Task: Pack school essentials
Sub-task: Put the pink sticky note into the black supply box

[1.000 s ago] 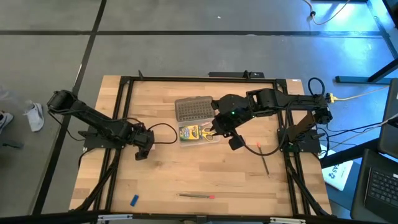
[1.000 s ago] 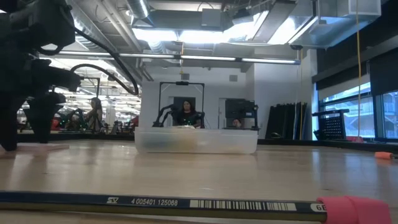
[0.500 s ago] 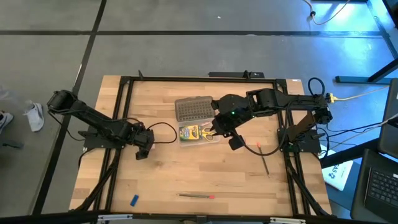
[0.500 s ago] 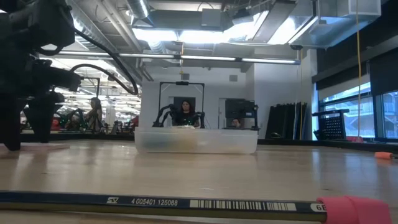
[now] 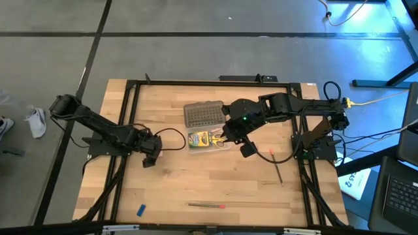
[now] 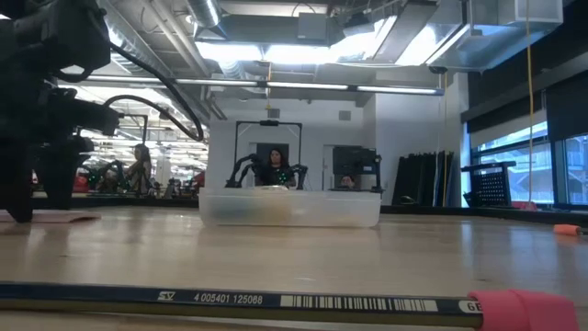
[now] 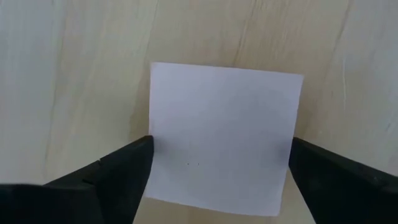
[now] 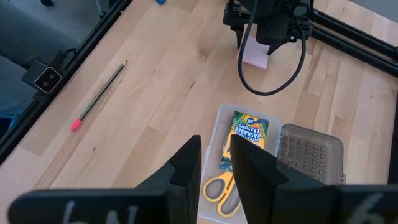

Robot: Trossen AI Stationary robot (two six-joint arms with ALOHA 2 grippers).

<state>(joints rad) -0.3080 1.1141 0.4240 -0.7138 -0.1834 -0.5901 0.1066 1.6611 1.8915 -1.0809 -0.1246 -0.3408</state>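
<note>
The left pincer (image 5: pixel 149 160) is down at the bench (image 5: pixel 170 183), its two fingers (image 7: pixel 118 177) spread apart on either side of the pink square notepad (image 7: pixel 224 137), which lies flat on the wood; whether the fingers touch its edges I cannot tell. Over toward the middle sits the clear case (image 5: pixel 208 140), and inside it I can see the green-yellow crayon box (image 8: pixel 249 132) with the yellow-handled scissors (image 8: pixel 222 185) lying beside it. The grey studded lid (image 5: pixel 204 114) rests on the bench, touching the case's far side. The right pincer (image 5: pixel 246 150) hangs just beside the case, on the side away from the left arm, with its fingers (image 8: pixel 189 163) a narrow gap apart and nothing between them. One thin pencil (image 5: pixel 277 169) lies near the right edge of the bench, another pencil (image 5: pixel 206 205) with a pink tip lies along the front, and the tiny blue eraser (image 5: pixel 140 210) sits near the front left corner, well apart from the case.
</note>
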